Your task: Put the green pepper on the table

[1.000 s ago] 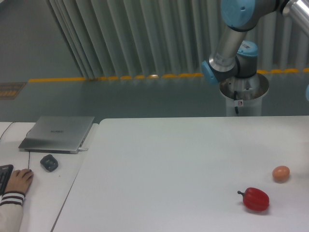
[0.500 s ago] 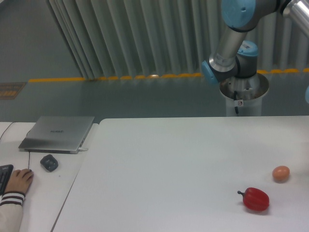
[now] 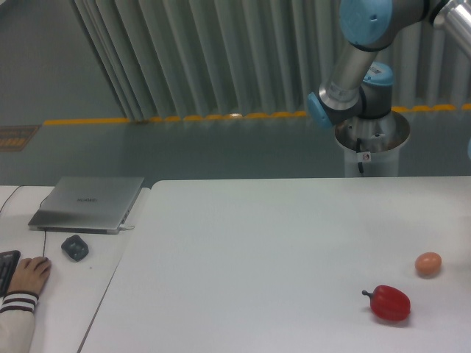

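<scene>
The green pepper is out of view. The large white table (image 3: 257, 250) fills the lower right of the camera view. Only the arm's base and blue-jointed upper links (image 3: 353, 66) show at the top right; the arm runs off the right edge, and the gripper itself is outside the frame.
A red pepper (image 3: 388, 302) with a dark stem lies near the table's front right, with a small tan egg (image 3: 428, 263) just behind it. To the left, a smaller white desk (image 3: 88, 287) carries a closed laptop (image 3: 90, 203), a mouse (image 3: 74, 246) and a person's hand (image 3: 28, 276).
The arm's upper links have shifted very slightly to the right and down. The objects on the table have not moved.
</scene>
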Controlling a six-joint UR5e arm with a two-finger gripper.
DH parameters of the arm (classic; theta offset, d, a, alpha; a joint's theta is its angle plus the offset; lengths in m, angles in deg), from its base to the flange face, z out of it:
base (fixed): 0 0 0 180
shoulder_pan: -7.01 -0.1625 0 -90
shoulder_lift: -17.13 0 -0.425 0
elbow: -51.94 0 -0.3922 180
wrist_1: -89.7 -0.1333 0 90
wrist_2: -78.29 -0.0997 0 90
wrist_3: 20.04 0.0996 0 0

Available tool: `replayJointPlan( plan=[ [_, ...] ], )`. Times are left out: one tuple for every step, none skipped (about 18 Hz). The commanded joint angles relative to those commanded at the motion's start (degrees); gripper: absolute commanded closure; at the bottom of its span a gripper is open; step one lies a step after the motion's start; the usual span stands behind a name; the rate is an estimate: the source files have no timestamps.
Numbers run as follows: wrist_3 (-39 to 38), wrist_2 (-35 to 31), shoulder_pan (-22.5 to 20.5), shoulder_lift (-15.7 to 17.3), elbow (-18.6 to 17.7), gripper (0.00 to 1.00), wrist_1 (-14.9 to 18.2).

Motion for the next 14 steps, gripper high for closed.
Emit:
replayJointPlan(
  plan=[
    [0.0,0.1,0.0,0.1,0.0,0.00,0.0],
    [0.0,0.0,0.0,0.0,0.1,0.00,0.0],
    [-0.1,0.0,0.0,-0.1,0.1,0.00,-0.1],
    [-0.2,0.0,0.0,-0.1,-0.1,0.00,0.0],
    [-0.2,0.0,0.0,0.0,-0.2,0.00,0.0],
    [-0.2,0.0,0.0,0.0,-0.3,0.00,0.0],
    [-0.2,-0.1,0.0,0.0,-0.4,0.00,0.0],
    [-0.2,-0.1,0.0,0.0,-0.4,0.00,0.0],
    [-0.2,-0.1,0.0,0.0,-0.5,0.00,0.0],
    [-0.2,-0.1,0.0,0.0,-0.6,0.00,0.0],
    [-0.3,-0.1,-0.1,0.0,-0.7,0.00,0.0],
    [-0.3,-0.2,-0.1,0.0,-0.8,0.00,0.0],
    [-0.3,-0.2,-0.1,0.0,-0.8,0.00,0.0],
    [-0.3,-0.2,-0.1,0.0,-0.9,0.00,0.0]
  ],
)
